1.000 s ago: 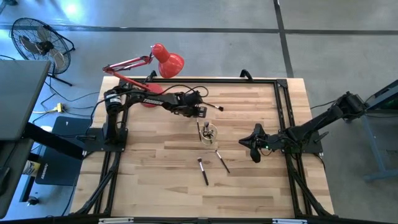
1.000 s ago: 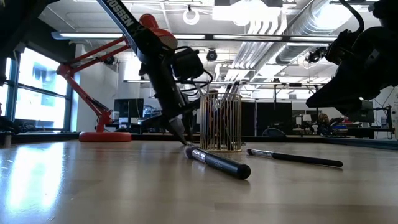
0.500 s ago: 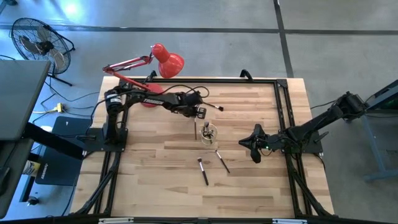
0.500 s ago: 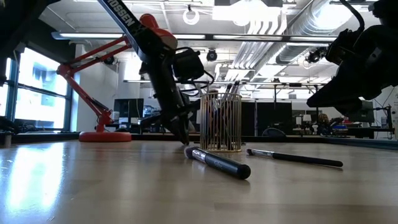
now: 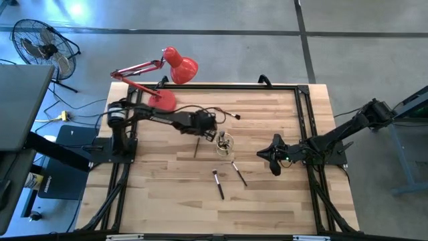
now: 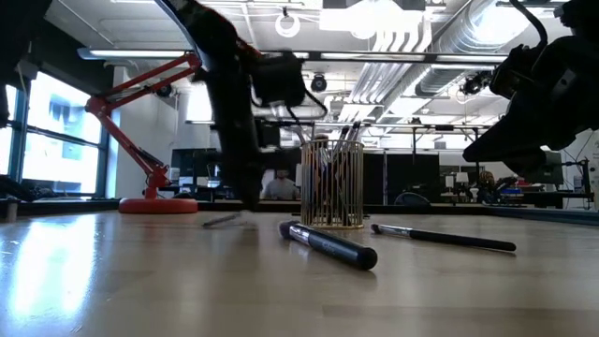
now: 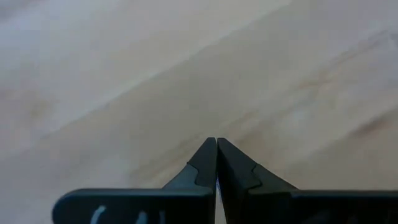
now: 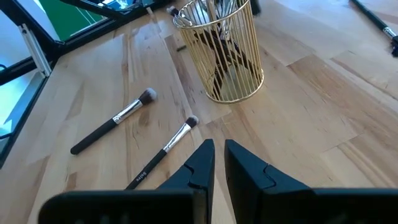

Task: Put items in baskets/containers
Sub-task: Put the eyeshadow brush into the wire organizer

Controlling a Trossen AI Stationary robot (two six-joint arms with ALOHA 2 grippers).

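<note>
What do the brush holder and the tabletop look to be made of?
The round gold wire holder looks like thin metal rods with a shiny brass-toned finish: you see brushes through the gaps. The pale wooden tabletop appears to be joined wood planks, showing grain and seams.

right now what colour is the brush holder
Gold: the wire brush holder is thin gold rods, not glass, clearest in the right wrist view.

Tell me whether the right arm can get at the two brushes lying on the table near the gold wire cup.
Probably yes. The right gripper hangs beside the two brushes, which lie flat on open wood, clear of the gold wire cup. The left gripper is beyond the cup.
</note>
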